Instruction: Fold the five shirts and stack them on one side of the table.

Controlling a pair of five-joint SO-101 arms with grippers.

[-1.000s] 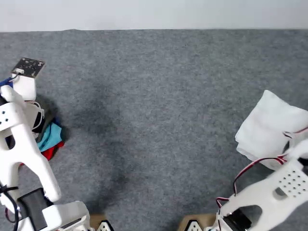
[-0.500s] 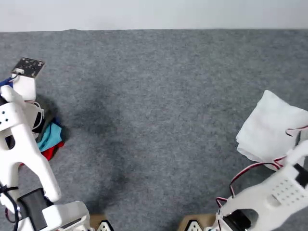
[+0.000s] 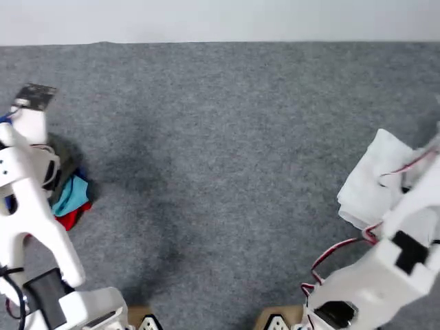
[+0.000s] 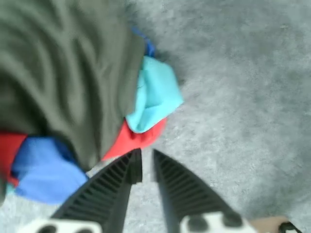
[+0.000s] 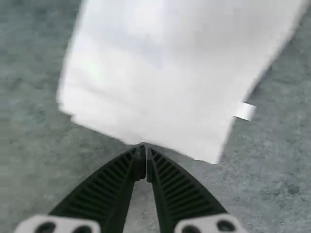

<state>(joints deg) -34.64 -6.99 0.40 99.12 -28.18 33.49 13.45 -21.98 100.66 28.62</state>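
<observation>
My left hand (image 4: 146,162), fingers parted by a mere slit and empty, hung over the unfolded pile (image 4: 73,82) at the left edge of the surface (image 3: 227,137). Olive lay over cyan, red and blue there, so the hand was placed to take the next shirt. My right hand (image 5: 141,151), closed on the hem of the folded white shirt (image 5: 165,73) on the right side, was lifting it from where the stack begins.
</observation>
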